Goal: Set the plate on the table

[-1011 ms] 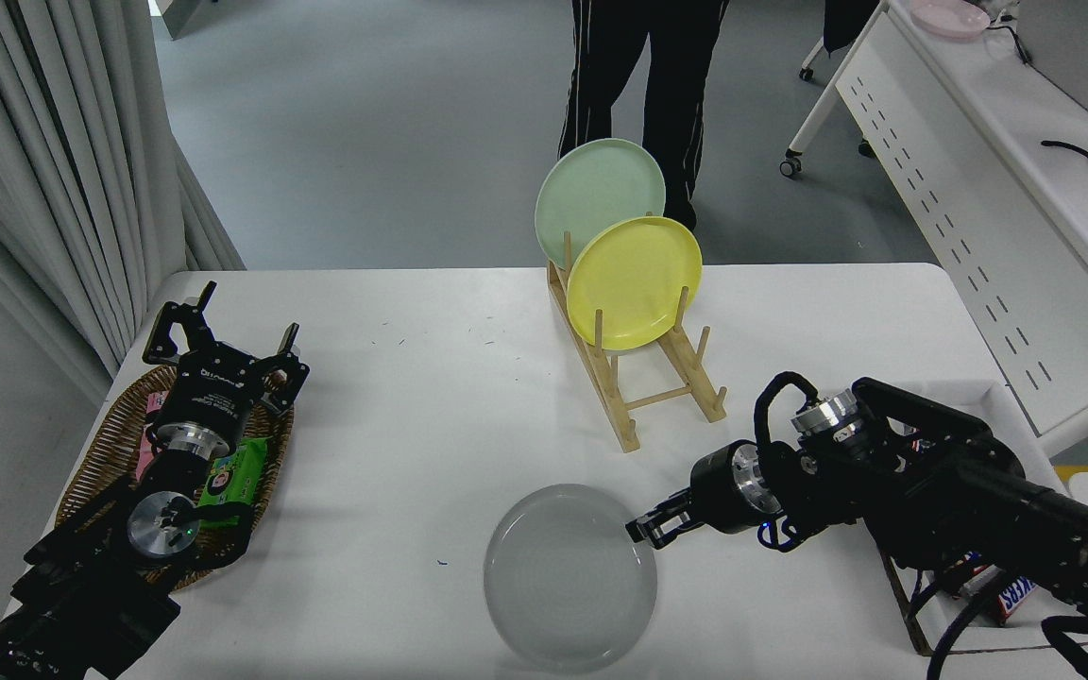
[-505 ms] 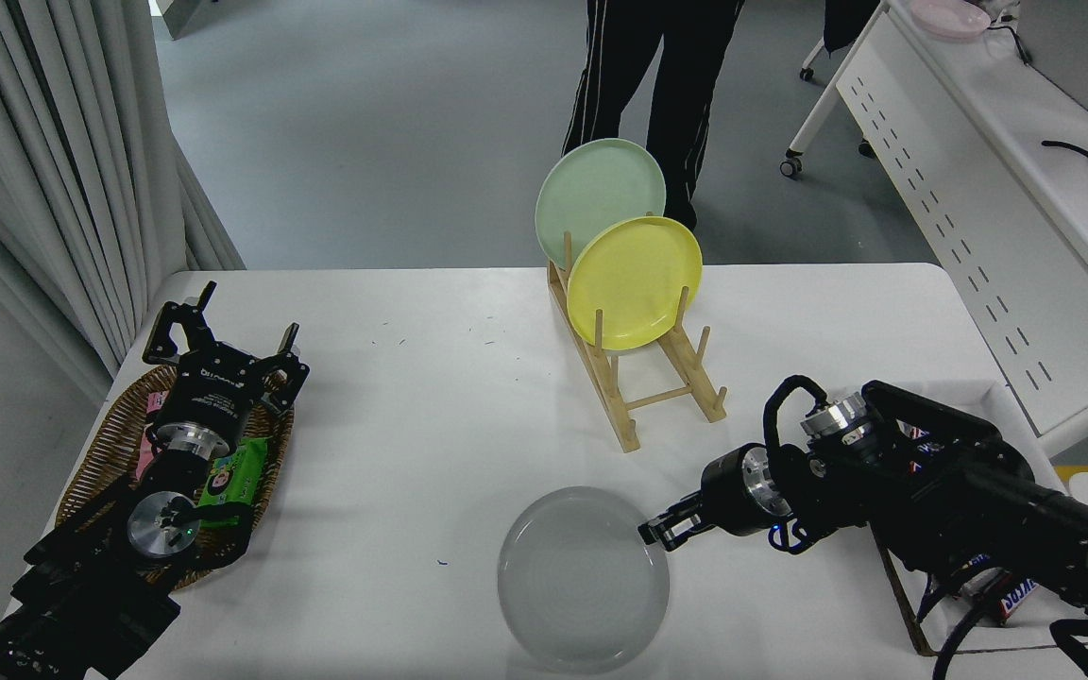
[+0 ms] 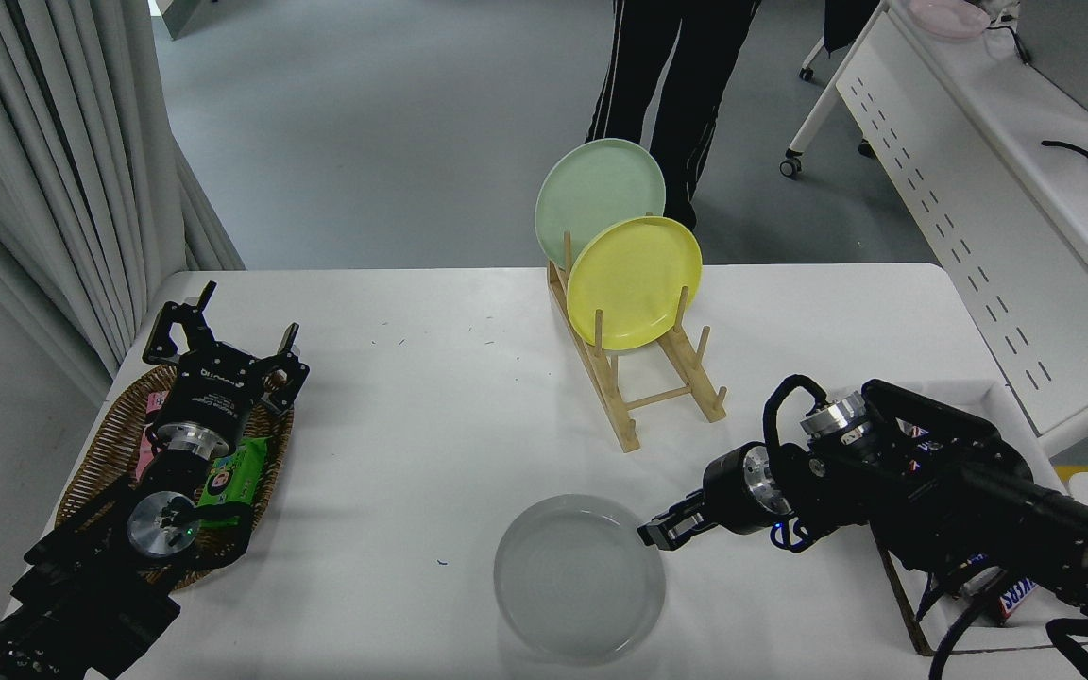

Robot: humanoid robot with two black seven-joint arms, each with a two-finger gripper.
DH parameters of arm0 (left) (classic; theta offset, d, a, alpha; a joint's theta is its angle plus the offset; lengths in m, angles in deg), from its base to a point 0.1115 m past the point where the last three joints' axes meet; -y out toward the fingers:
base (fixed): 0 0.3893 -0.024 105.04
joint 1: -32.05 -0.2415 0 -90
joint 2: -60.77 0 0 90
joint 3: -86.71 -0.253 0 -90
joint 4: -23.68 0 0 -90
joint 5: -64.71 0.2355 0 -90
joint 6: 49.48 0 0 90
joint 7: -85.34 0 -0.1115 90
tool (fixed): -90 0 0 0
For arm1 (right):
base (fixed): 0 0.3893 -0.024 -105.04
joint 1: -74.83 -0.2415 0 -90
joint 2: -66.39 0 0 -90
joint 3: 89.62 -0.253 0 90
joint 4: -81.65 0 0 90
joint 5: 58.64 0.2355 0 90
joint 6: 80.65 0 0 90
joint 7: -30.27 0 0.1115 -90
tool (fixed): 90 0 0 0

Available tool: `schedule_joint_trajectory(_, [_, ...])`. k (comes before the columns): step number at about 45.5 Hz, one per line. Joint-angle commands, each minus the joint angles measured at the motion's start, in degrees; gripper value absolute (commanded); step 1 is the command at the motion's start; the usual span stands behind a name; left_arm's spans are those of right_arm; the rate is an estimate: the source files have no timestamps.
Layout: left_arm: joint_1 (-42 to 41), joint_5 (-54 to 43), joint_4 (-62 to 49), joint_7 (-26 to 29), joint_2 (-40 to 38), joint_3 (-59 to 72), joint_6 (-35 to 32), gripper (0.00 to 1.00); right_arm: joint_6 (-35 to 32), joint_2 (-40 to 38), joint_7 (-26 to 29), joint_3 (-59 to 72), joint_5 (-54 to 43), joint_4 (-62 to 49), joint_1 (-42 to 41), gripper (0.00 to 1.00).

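Observation:
The light grey plate (image 3: 579,578) lies near the front edge of the white table (image 3: 431,378), almost flat, with a thin shadow under its near side. My right gripper (image 3: 657,533) reaches in from the right and is shut on the plate's upper right rim. My left gripper (image 3: 228,332) is parked at the lower left above a wicker basket, fingers spread open and empty.
A wooden plate rack (image 3: 643,382) behind the plate holds a yellow plate (image 3: 634,281) and a pale green plate (image 3: 596,194). The wicker basket (image 3: 105,453) holds snack packets. A white tray (image 3: 978,604) lies under my right arm. A person's legs (image 3: 671,85) stand beyond the table.
The right gripper and plate have shifted slightly right, and the plate has settled lower and flatter. The person's legs have moved to the right.

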Motion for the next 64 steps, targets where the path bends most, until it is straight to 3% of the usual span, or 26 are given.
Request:
schedule_joint_trajectory(1, [0.0, 0.0, 0.01, 0.0, 0.0, 0.01, 0.0, 1.0, 0.0, 0.12, -0.01, -0.27, -0.03, 0.52, -0.34, 1.0])
schedule_joint_trajectory(19, [0.0, 0.0, 0.01, 0.0, 0.0, 0.01, 0.0, 1.0, -1.4, -2.52, -0.01, -0.01, 0.49, 7.9, -3.77, 1.0])
schedule_joint_trajectory(28, [0.0, 0.0, 0.01, 0.0, 0.0, 0.01, 0.0, 1.0, -10.54, -4.89, -0.27, 0.08, -0.03, 13.09, -5.0, 1.0])
schedule_joint_trajectory(52, [0.0, 0.0, 0.01, 0.0, 0.0, 0.01, 0.0, 1.0, -43.24, -8.06, -1.15, -0.71, -7.41, 9.76, -7.02, 1.0])
schedule_joint_trajectory(57, [0.0, 0.0, 0.01, 0.0, 0.0, 0.01, -0.09, 1.0, -44.12, -7.97, -6.23, -0.89, -9.35, 6.94, -6.93, 1.0])
schedule_joint_trajectory(64, [0.0, 0.0, 0.01, 0.0, 0.0, 0.01, 0.0, 1.0, -44.56, -9.55, -18.36, -1.07, -13.03, 5.27, -5.97, 1.0])
